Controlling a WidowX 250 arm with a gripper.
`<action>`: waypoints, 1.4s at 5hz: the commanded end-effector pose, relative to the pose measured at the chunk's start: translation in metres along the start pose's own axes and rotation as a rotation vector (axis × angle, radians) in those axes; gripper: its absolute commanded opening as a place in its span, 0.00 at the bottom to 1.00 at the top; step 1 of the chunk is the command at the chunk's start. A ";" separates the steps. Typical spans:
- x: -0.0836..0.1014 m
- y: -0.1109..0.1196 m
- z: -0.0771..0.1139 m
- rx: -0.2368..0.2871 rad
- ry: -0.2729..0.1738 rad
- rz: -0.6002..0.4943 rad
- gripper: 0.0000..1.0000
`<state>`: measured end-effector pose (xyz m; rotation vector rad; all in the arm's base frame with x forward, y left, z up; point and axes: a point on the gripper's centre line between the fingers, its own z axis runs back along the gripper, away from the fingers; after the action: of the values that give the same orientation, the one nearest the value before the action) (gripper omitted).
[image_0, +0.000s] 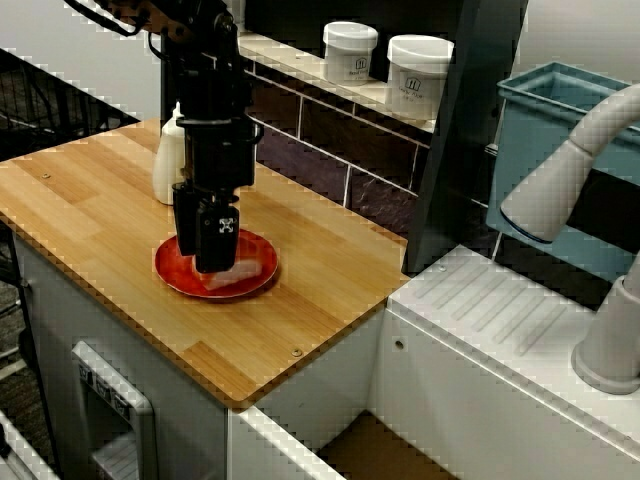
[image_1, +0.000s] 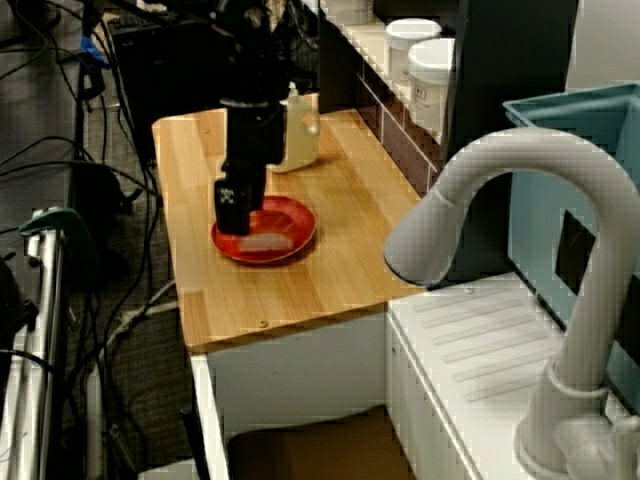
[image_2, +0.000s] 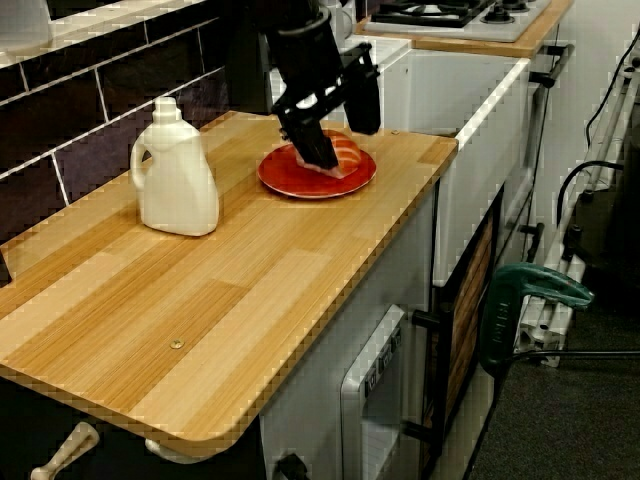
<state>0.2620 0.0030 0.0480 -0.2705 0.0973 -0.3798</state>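
My black gripper (image_0: 205, 260) hangs low over a red plate (image_0: 175, 272) on the wooden counter (image_0: 90, 215). A pale pink and white piece of food (image_0: 238, 272) lies on the plate. In the view along the counter the gripper (image_2: 345, 148) stands open, its fingers wide apart. One finger (image_2: 318, 148) reaches down beside the food piece (image_2: 345, 158); I cannot tell if it touches. Nothing is held between the fingers. In the view from the sink side the gripper (image_1: 236, 222) covers the plate's (image_1: 290, 250) left part.
A white plastic jug (image_2: 176, 172) stands on the counter behind the plate. Two white tubs (image_0: 418, 74) sit on the tiled ledge. A grey tap (image_1: 520, 230), a white drainer (image_0: 510, 320) and a blue bin (image_0: 545, 160) lie to the right.
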 end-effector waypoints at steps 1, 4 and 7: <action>-0.004 0.007 0.048 -0.004 -0.103 -0.017 1.00; -0.018 0.037 0.077 0.158 -0.239 0.090 1.00; -0.032 0.072 0.110 0.196 -0.308 0.169 1.00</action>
<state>0.2738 0.1012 0.1220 -0.1501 -0.1748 -0.1652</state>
